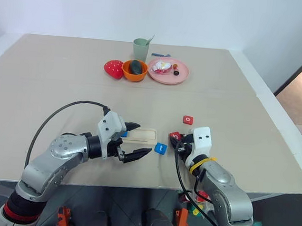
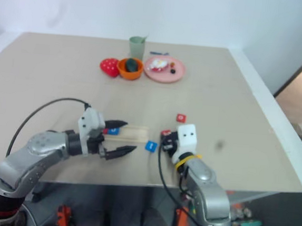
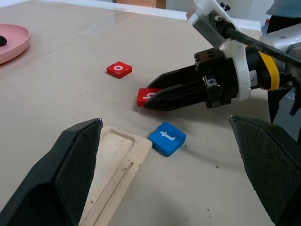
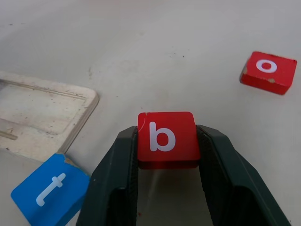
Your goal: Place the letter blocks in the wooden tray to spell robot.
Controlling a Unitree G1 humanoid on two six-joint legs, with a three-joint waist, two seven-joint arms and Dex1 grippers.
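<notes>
My right gripper (image 4: 167, 133) is shut on a red letter block "b" (image 4: 165, 139), held low over the table just right of the wooden tray (image 1: 141, 135). A blue "t" block (image 1: 160, 148) lies on the table between the tray's right end and that gripper. Farther back to the right lies a red "o" block (image 1: 188, 119). Over the tray's left part, my left gripper (image 1: 144, 139) stands wide open with nothing between its fingers. A bit of blue tile (image 1: 124, 134) shows at the tray's left end, mostly hidden behind that gripper.
At the back of the table are a pink plate (image 1: 168, 72) with small items, an orange bowl (image 1: 134, 71), a red strawberry toy (image 1: 113, 68) and a green cup (image 1: 140, 49). The table's front edge runs just below both grippers.
</notes>
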